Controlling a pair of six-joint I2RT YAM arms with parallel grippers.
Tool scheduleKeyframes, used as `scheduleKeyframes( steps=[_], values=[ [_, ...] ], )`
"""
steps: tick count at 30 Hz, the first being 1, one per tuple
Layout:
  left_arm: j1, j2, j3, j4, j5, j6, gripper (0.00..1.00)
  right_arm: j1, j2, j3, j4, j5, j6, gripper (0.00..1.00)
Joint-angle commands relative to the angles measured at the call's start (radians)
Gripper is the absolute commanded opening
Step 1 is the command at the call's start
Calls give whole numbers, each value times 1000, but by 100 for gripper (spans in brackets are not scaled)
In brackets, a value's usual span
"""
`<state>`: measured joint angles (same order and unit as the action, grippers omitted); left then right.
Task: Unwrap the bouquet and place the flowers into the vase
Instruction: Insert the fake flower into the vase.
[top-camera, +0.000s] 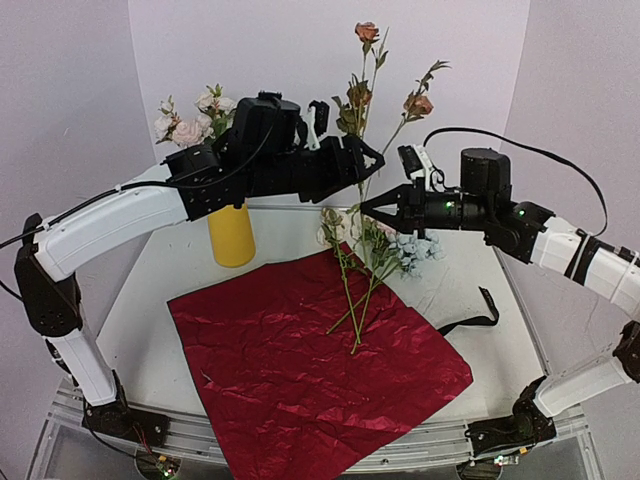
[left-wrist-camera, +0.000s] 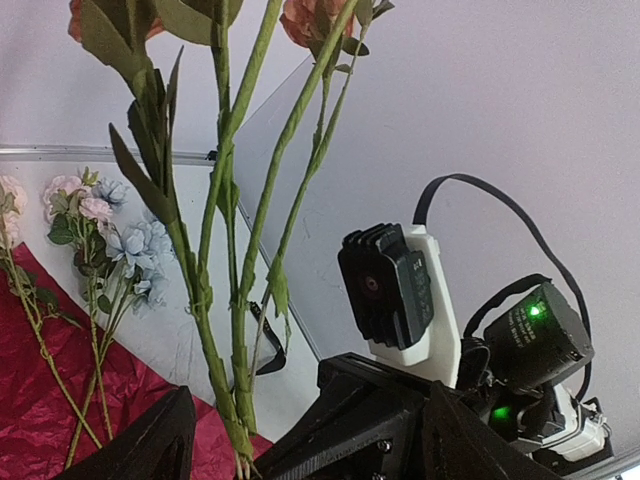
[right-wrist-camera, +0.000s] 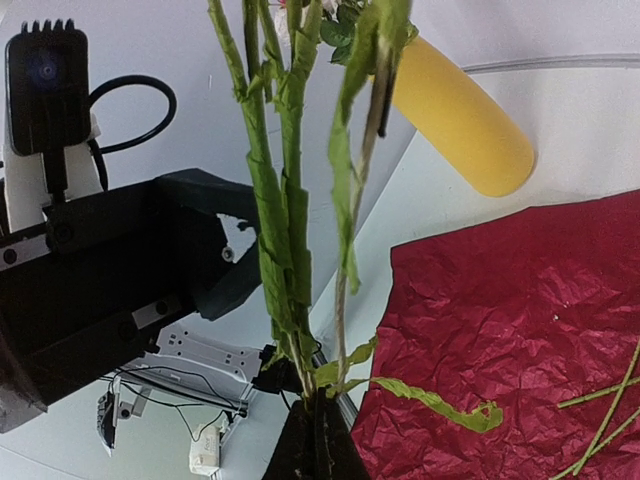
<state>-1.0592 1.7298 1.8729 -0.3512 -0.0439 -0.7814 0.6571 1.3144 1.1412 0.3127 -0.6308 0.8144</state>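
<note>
Pale lilac walls close in a white tabletop (top-camera: 160, 300). Nearest the arm bases, the red paper (top-camera: 300, 380) lies spread flat and crinkled, one corner hanging over the near edge. On its far part lie loose flowers (top-camera: 352, 295), their thin green stems on the sheet and their white and pale blue blooms reaching off its far edge onto the tabletop. The black ribbon (top-camera: 470, 322) lies untied just right of the paper.

Above the far edge of the sheet, the right gripper (top-camera: 372, 207) is clamped tight on the lower ends of a bunch (top-camera: 358, 95) of stems. The bunch stands upright in the air, with rust and peach blooms at the top. The left gripper (top-camera: 372, 160) meets the bunch just above the right one. Its fingers are spread wide. In the left wrist view the stems pass between them, with a gap on each side.

Farther back on the left stands the yellow vase (top-camera: 232, 238), upright on the tabletop beyond the paper's far left corner. The left arm hides its top. White and pink blooms (top-camera: 190, 122) show above that arm, over the vase.
</note>
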Motion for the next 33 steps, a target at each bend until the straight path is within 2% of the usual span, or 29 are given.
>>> scheduleKeyframes(
  steps=[1,7,12,15,20,23,24,27,29,30,33],
  values=[
    [5,27,76,11,15,24,75,20,-34,10,17,-9,-24,0],
    [5,51,102,-2,17,33,61,51,-33,0,16,0,-23,0],
    [5,50,93,-21,5,41,41,69,-38,-6,14,6,-26,0],
    [5,50,89,-25,1,41,39,73,-41,-10,10,5,-29,0],
    [5,50,78,-31,9,43,47,76,-38,-9,4,-5,-39,0],
    [5,46,63,-41,9,41,45,76,-37,-6,1,-6,-47,0],
    [5,45,60,-44,6,41,42,76,-38,-4,0,-6,-49,0],
    [7,38,48,-49,-5,42,20,76,-35,0,-3,-7,-55,0],
    [7,33,43,-51,-15,43,12,77,-34,0,-6,-8,-59,0],
    [7,31,40,-53,-18,42,13,77,-34,0,-7,-9,-61,0],
    [10,33,38,-55,-2,42,36,77,-32,3,-11,-14,-66,0]
  ],
)
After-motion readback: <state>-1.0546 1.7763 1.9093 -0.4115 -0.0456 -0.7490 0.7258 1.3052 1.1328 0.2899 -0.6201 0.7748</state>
